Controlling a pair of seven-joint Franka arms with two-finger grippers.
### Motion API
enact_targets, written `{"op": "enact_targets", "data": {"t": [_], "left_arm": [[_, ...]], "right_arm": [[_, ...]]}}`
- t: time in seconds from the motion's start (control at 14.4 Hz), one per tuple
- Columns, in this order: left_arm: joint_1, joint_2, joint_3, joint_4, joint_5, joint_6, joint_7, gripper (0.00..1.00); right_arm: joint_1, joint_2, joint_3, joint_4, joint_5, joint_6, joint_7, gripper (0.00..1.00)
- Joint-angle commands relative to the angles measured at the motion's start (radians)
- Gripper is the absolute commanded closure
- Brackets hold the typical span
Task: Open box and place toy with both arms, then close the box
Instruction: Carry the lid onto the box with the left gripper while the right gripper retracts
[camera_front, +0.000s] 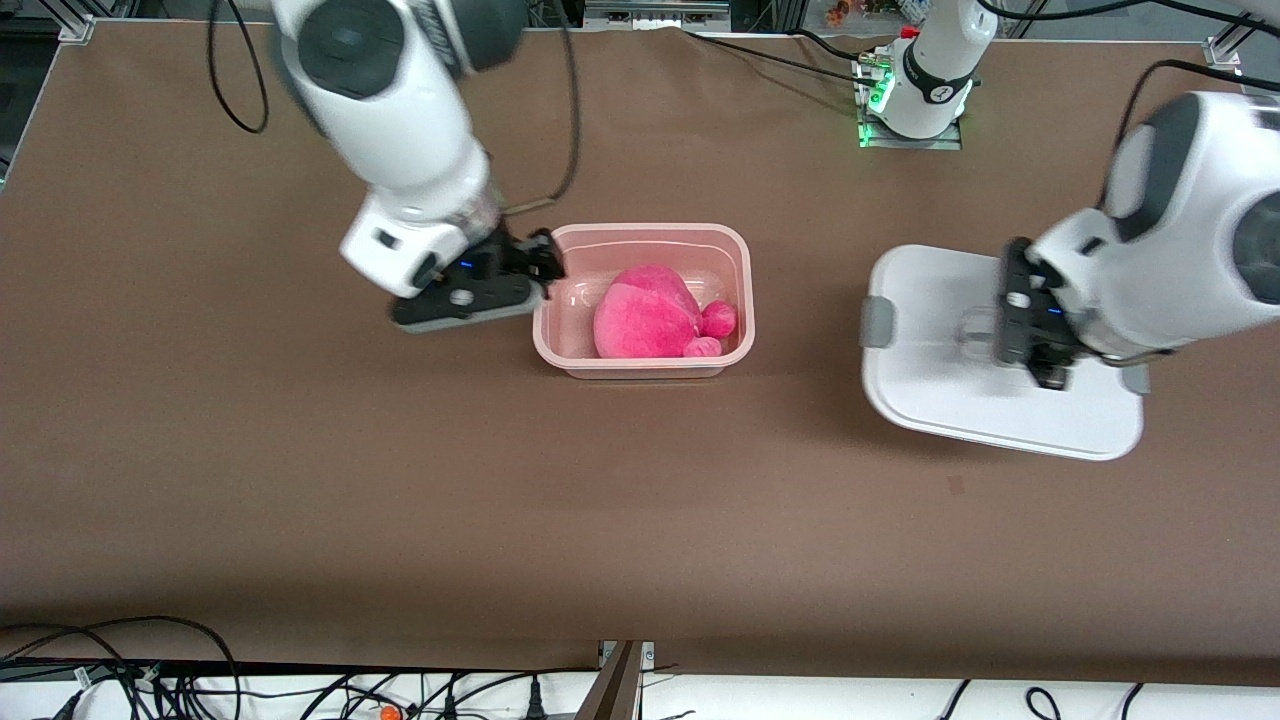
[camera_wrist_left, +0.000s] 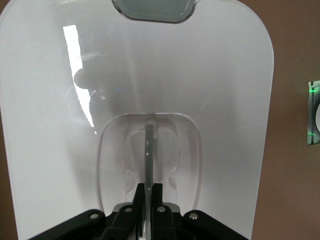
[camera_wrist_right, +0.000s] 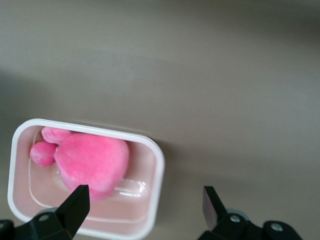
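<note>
**Toy in open box, lid held aside**

While the box (camera_front: 643, 300) stands uncovered on the brown table (camera_front: 400, 500), the toy (camera_front: 650, 315) lies inside it. Toward the left arm's end from the box, the left gripper (camera_front: 1040, 335) pinches the handle (camera_wrist_left: 148, 150) of the white lid (camera_front: 960, 390). Beside the box, at its rim, the right gripper (camera_front: 535, 265) hovers, fingers spread. Cables (camera_front: 150, 670) trail below the table's edge.

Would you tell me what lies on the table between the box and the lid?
Nothing: the front view shows bare table between box and lid.
</note>
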Motion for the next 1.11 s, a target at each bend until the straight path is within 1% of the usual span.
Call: {"op": "enact_targets", "data": {"t": [0.0, 0.07, 0.21, 0.42, 0.49, 0.55, 0.69, 0.83, 0.97, 1.04], "left_arm": [[-0.103, 0.018, 0.013, 0.008, -0.065, 0.001, -0.125, 1.00], [-0.146, 0.026, 0.013, 0.011, -0.073, 0.007, -0.200, 1.00], [-0.241, 0.048, 0.012, 0.009, -0.075, 0.073, -0.308, 1.00], [-0.374, 0.089, 0.013, 0.009, -0.075, 0.151, -0.512, 1.00], [-0.429, 0.104, 0.015, 0.009, -0.067, 0.170, -0.585, 1.00], [-0.472, 0.121, 0.015, 0.011, -0.067, 0.187, -0.644, 1.00], [-0.519, 0.153, 0.013, 0.011, -0.073, 0.237, -0.713, 1.00], [-0.575, 0.190, 0.015, 0.012, -0.068, 0.259, -0.776, 1.00], [-0.623, 0.221, 0.021, 0.012, -0.061, 0.280, -0.822, 1.00], [-0.626, 0.232, 0.021, 0.012, -0.061, 0.292, -0.832, 1.00]], "right_arm": [[-0.059, -0.223, 0.005, -0.267, 0.018, 0.009, 0.022, 0.00], [-0.089, -0.269, 0.008, -0.317, 0.016, 0.006, 0.014, 0.00], [-0.147, -0.343, 0.022, -0.400, 0.009, 0.006, 0.006, 0.00], [-0.282, -0.426, 0.098, -0.495, 0.002, 0.006, -0.050, 0.00], [-0.315, -0.449, 0.112, -0.523, -0.001, 0.008, -0.054, 0.00], [-0.333, -0.462, 0.126, -0.531, -0.019, 0.006, -0.061, 0.00], [-0.349, -0.466, 0.137, -0.533, -0.074, 0.006, -0.075, 0.00], [-0.394, -0.468, 0.149, -0.531, -0.099, 0.006, -0.135, 0.00], [-0.404, -0.472, 0.145, -0.531, -0.114, 0.004, -0.156, 0.00], [-0.404, -0.474, 0.143, -0.526, -0.125, 0.003, -0.156, 0.00]]}}
